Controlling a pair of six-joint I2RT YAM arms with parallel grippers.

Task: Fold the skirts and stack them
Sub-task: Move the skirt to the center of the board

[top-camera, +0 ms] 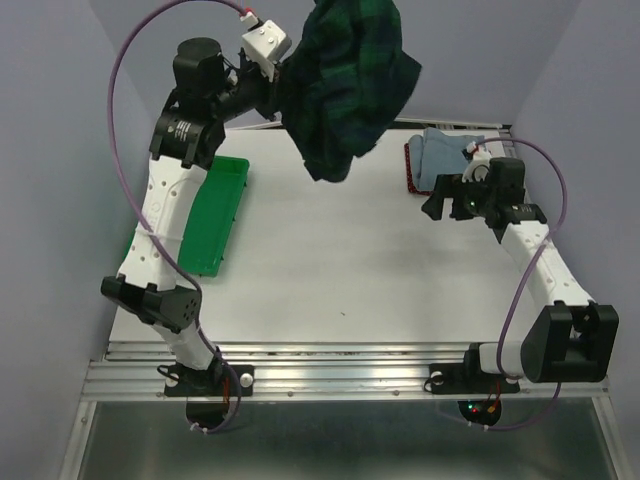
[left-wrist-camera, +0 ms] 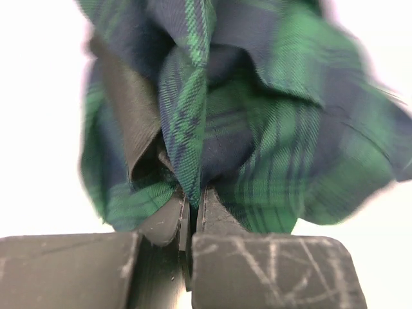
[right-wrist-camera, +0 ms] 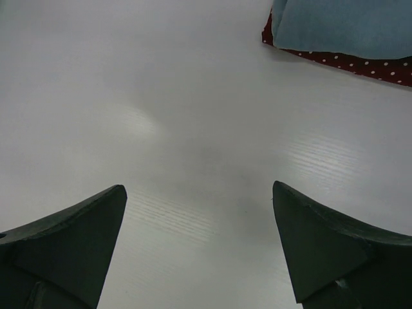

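Top external view: the left gripper (left-wrist-camera: 193, 207), pressed together, pinches the bunched plaid skirt (top-camera: 345, 80) high above the far worktop (top-camera: 330, 260). The right gripper (right-wrist-camera: 198, 193) is spread and empty. At far right, a folded denim skirt (right-wrist-camera: 347, 26) lies on the red dotted skirt (right-wrist-camera: 335, 61). The plaid one is apparently not yet folded.

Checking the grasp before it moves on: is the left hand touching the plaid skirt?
Touching. The left wrist view shows the left hand with its jaws shut, and a fold of the plaid skirt pinched between them.
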